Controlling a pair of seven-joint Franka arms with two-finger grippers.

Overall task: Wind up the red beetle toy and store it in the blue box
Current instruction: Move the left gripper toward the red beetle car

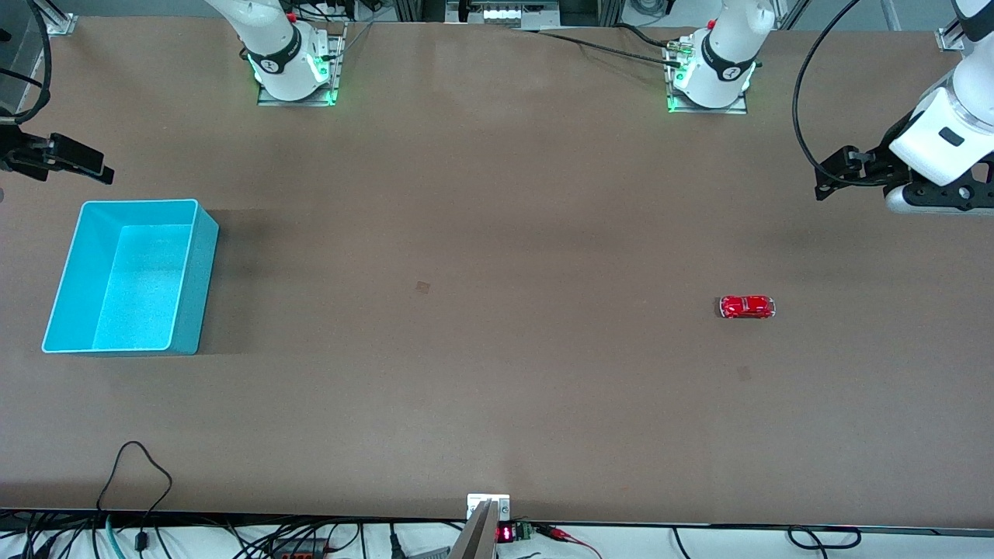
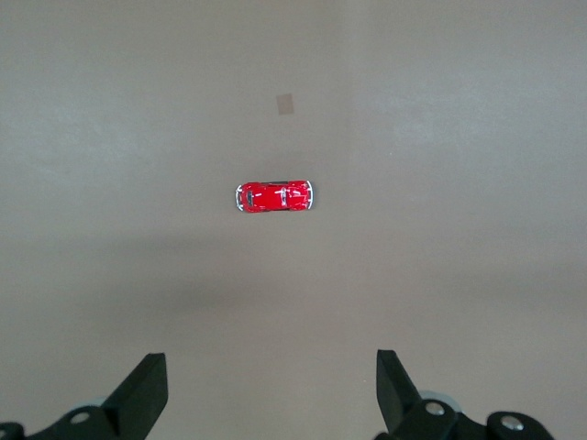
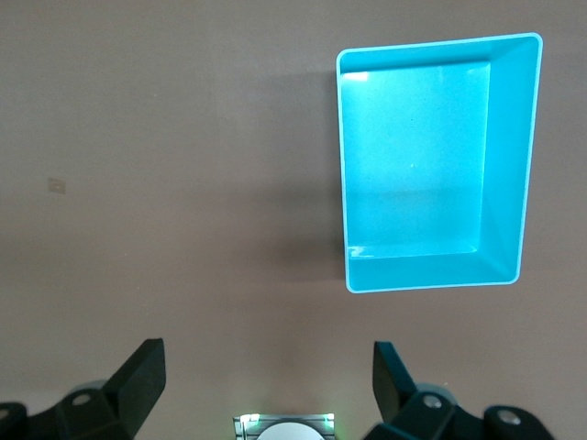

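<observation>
Spanning brown table (image 1: 497,233), red beetle toy (image 1: 747,307), blue box (image 1: 194,279) – left end effector (image 2: 271,394), right end effector (image 3: 269,390) agape.

Both my arms are glossy white Frankas with black joint rings that carry a small white logo. Each base sits on a metal plate lit by green lights, with red-tipped plugs and black cables at the back. A thick black cable loops along the left arm. The left tool (image 2: 271,390) has matte black, wedge-shaped fingers (image 2: 147,390) on a black mount with silver screws; the right tool (image 3: 268,385) looks the same.
</observation>
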